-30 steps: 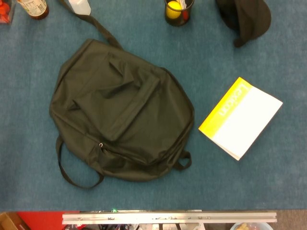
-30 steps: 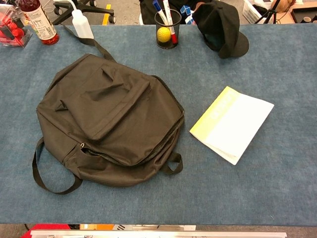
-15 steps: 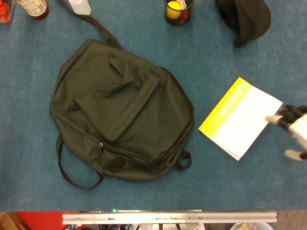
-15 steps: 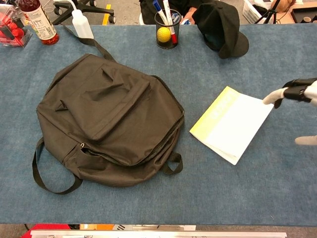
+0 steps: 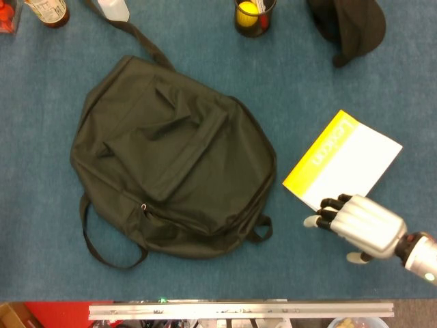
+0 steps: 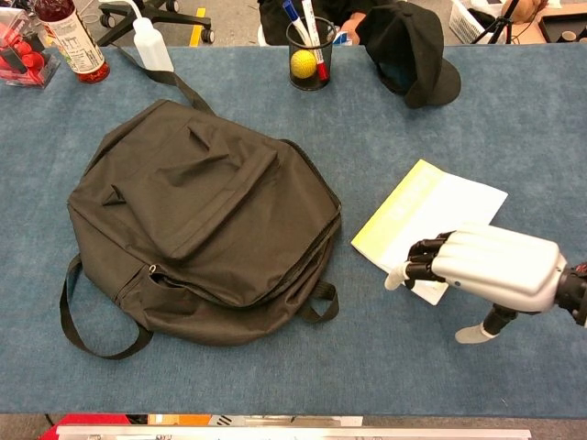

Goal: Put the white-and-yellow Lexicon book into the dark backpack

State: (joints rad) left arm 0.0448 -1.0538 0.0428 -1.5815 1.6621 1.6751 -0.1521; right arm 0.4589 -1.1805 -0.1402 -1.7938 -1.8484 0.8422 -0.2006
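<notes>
The right hand [image 6: 491,268] has moved from the far corner of the Lexicon book [image 5: 343,166] to its near corner, fingers curled over the edge; a grasp cannot be confirmed. The book, its yellow spine band reading "Lexicon", lies flat right of the backpack [image 5: 171,157].

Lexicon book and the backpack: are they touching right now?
Apart. The head view shows a strip of bare blue table between the Lexicon book and the backpack; the chest view shows the same gap.
</notes>
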